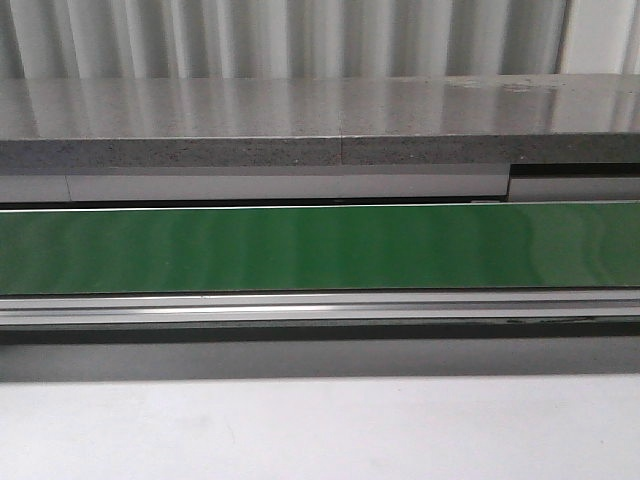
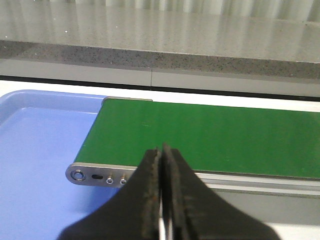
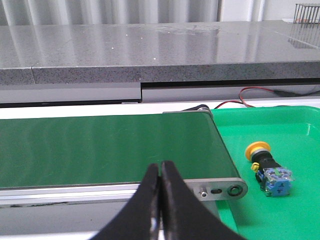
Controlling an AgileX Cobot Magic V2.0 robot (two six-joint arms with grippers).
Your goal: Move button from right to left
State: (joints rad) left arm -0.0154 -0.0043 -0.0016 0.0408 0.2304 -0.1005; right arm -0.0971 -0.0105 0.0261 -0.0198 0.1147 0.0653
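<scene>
The button [image 3: 266,167] lies on its side in a green tray [image 3: 300,210], yellow cap towards the conveyor's end, black body and blue-grey contact block behind it. It shows only in the right wrist view. My right gripper [image 3: 160,170] is shut and empty, in front of the green belt [image 3: 105,150], well to the side of the button. My left gripper [image 2: 162,152] is shut and empty, near the belt's [image 2: 210,135] other end. Neither gripper shows in the front view.
A blue tray [image 2: 35,165] sits at the conveyor's left end beside its metal end plate [image 2: 97,176]. The belt [image 1: 320,248] runs across the front view, with a grey stone counter [image 1: 320,125] behind. Red and black wires [image 3: 260,95] lie behind the green tray.
</scene>
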